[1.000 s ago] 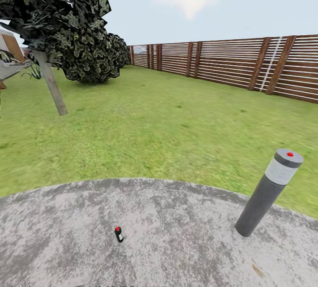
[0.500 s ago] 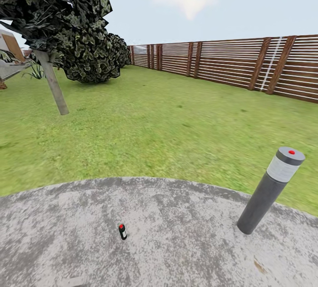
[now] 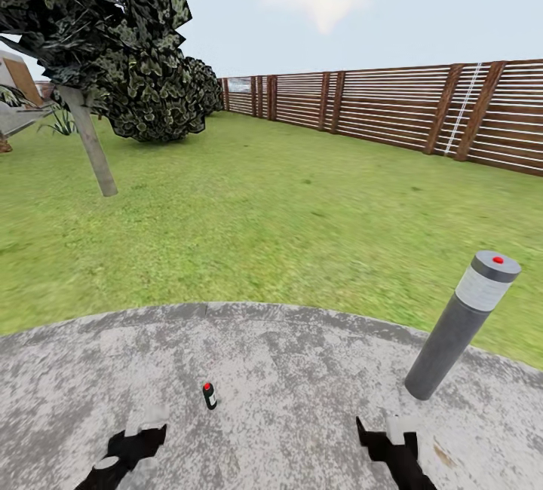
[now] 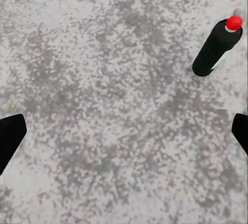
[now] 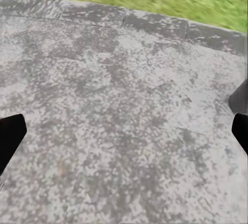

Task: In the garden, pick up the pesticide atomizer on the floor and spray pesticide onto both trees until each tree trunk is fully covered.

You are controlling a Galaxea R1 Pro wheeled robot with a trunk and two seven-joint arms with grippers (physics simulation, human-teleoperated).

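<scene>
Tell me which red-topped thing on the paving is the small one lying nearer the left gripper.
The pesticide atomizer, a little dark bottle just ahead of the left gripper; the grey bollard is far taller.

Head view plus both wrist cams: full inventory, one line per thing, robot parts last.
pesticide atomizer: one, black with red cap and a pale label, upright on the paving between the two arms; also in the left wrist view.
paving slab: one, mottled grey, rounded edge, underfoot.
lawn: green, beyond the paving to the fence.
bollard light: one, grey post with pale band and red dot on top, right side of the paving.
tree: one, pale trunk, dark crown, far left on the lawn.
fence: brown horizontal slats, along the back.
left pincer: black, open, empty.
right pincer: same, open, empty.
</scene>
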